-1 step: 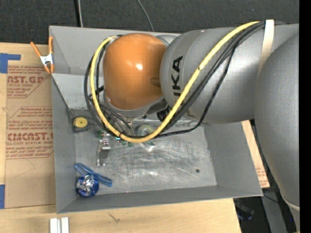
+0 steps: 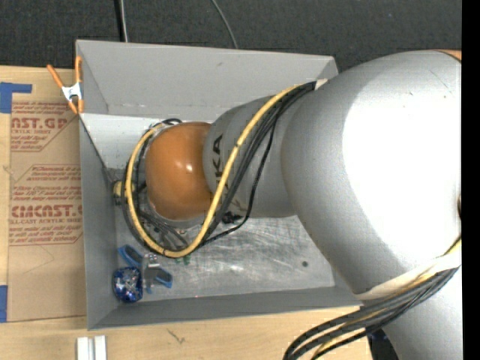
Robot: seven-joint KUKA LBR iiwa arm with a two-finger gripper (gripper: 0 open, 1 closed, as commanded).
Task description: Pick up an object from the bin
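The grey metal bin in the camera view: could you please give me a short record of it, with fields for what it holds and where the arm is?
bin: grey metal bin
arm: silver robot arm, in from the right, wrist low over the bin's left half
wrist: rounded orange cover, looped by yellow and black cables
contents: shiny blue round thing in the view's lower left corner; small metal clamp with blue handles beside it
nearest to wrist: the clamp
held: cannot tell, hidden under the wrist

One grey metal bin [image 2: 95, 223] holds, where its floor shows, one glittery dark-blue round ball [image 2: 127, 284] and one small metal clamp with blue handles just beside that ball.
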